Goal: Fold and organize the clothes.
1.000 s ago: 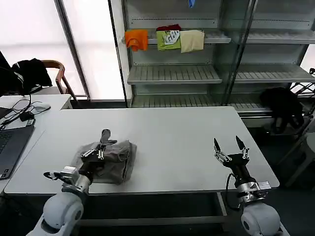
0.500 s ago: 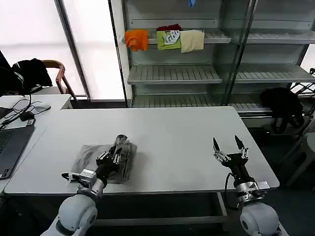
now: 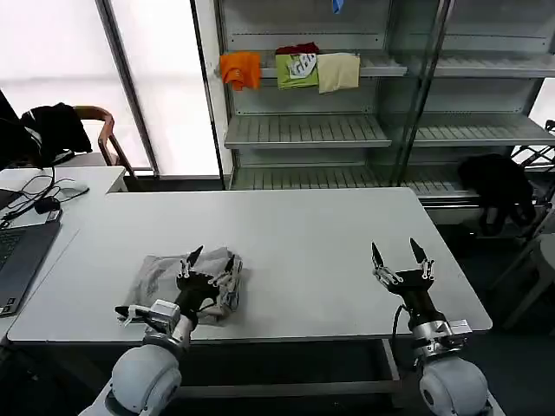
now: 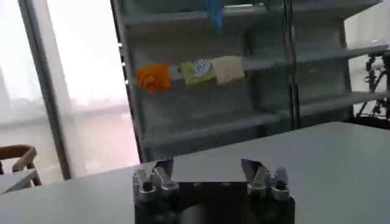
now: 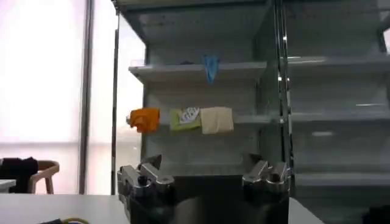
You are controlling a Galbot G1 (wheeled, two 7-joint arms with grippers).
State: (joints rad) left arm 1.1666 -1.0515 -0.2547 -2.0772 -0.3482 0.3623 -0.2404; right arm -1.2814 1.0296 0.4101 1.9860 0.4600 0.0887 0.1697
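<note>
The folded light grey fabric shirt lies near the front left edge of the white rectangular table. My left gripper stands over the shirt's right side, jaws spread and holding nothing. My right gripper waits over the table's front right, also spread and empty, well apart from the cloth. I judge the garment light, limp and prone to slumping; a pinch through all layers at a folded edge should keep the bundle together.
</note>
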